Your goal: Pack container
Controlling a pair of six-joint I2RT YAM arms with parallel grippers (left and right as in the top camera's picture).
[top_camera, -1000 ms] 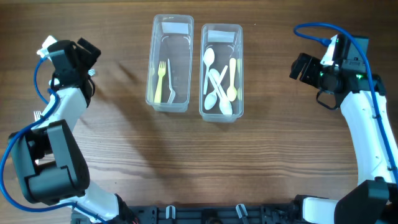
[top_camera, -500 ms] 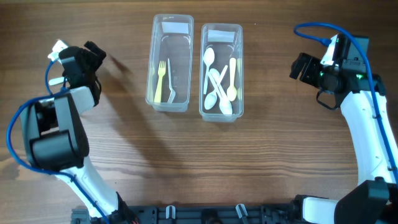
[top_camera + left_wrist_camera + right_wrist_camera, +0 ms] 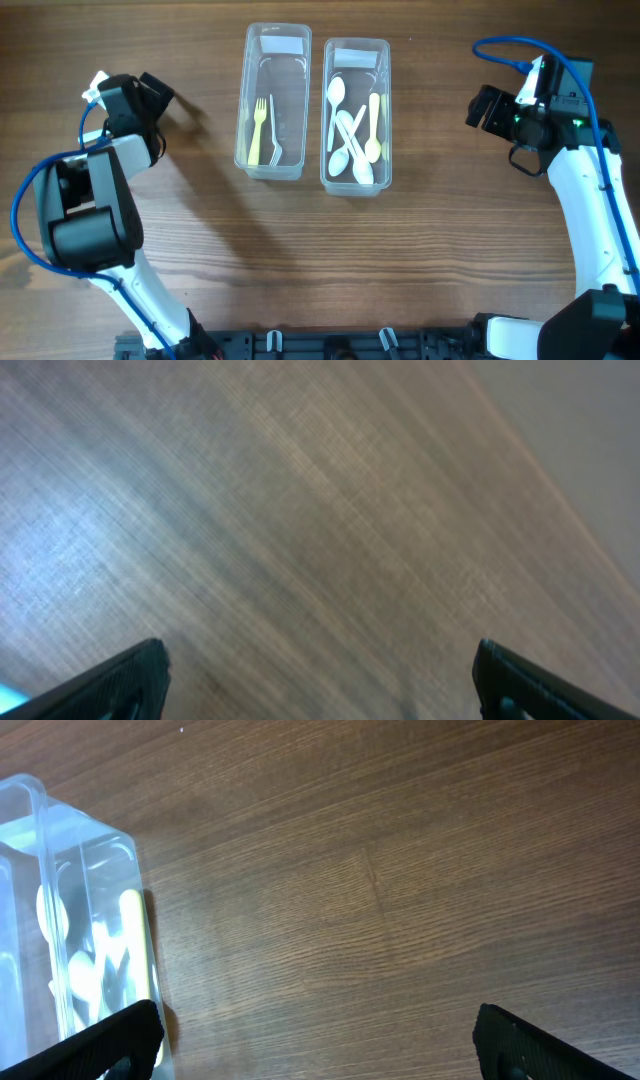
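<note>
Two clear plastic containers stand side by side at the back middle of the table. The left container holds a yellow fork and a clear fork. The right container holds several white and yellow spoons; its corner also shows in the right wrist view. My left gripper is open and empty at the far left, over bare wood. My right gripper is open and empty to the right of the spoon container.
The wooden table top spreads in front of the containers. The table's far edge shows at the upper right of the left wrist view. A blue cable loops over the right arm.
The left arm has swung and its gripper has moved a little to the right, toward the containers. The right arm has not moved.
</note>
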